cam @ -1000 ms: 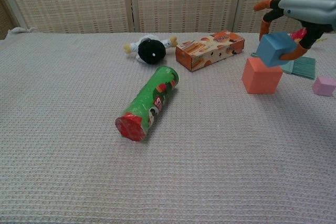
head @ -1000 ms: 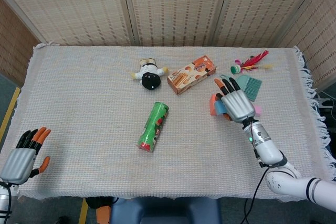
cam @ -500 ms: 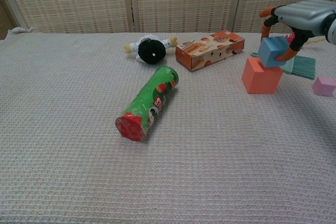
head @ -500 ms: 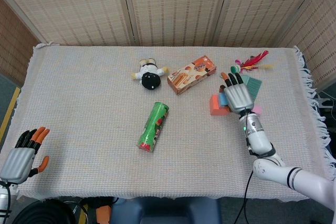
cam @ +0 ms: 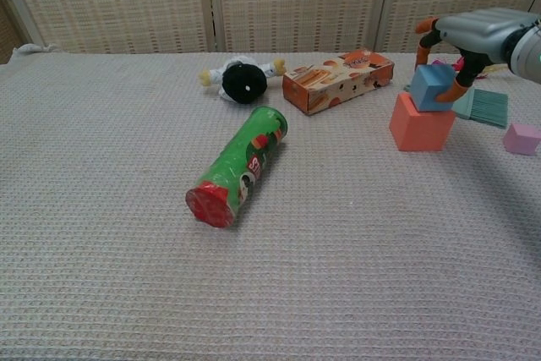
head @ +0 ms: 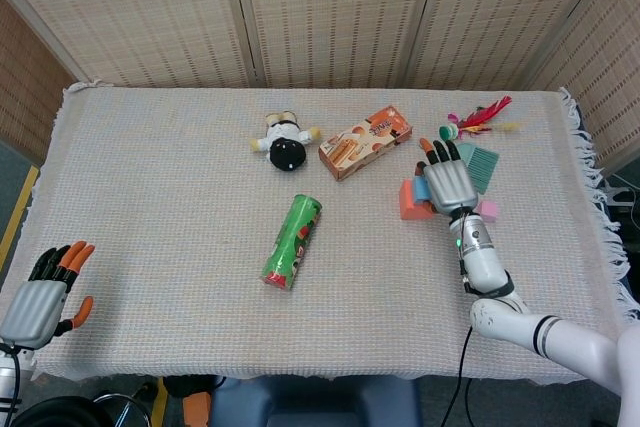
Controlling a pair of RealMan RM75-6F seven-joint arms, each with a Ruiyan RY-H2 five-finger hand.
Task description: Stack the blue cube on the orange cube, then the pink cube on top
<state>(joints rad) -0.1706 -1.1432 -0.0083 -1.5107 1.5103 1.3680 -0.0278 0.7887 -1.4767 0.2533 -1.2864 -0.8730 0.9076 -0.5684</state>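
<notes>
The orange cube (cam: 420, 124) (head: 410, 201) stands right of centre on the cloth. My right hand (cam: 478, 35) (head: 447, 185) holds the blue cube (cam: 432, 87) (head: 424, 190) tilted on the orange cube's top, toward its far right edge, with the fingers curled down around it. The small pink cube (cam: 521, 138) (head: 487, 209) lies on the cloth to the right of both. My left hand (head: 42, 299) hovers above the table's near left corner, fingers apart and holding nothing; the chest view does not show it.
A green snack can (cam: 239, 164) lies on its side at mid-table. An orange snack box (cam: 338, 80) and a black-and-white plush toy (cam: 243, 79) lie behind it. A teal brush (cam: 484, 107) and a feathered toy (head: 480, 115) sit behind the cubes.
My right hand has carried the blue cube back and down, from above the orange cube's right side until it touches the orange cube's top. The left hand stays put.
</notes>
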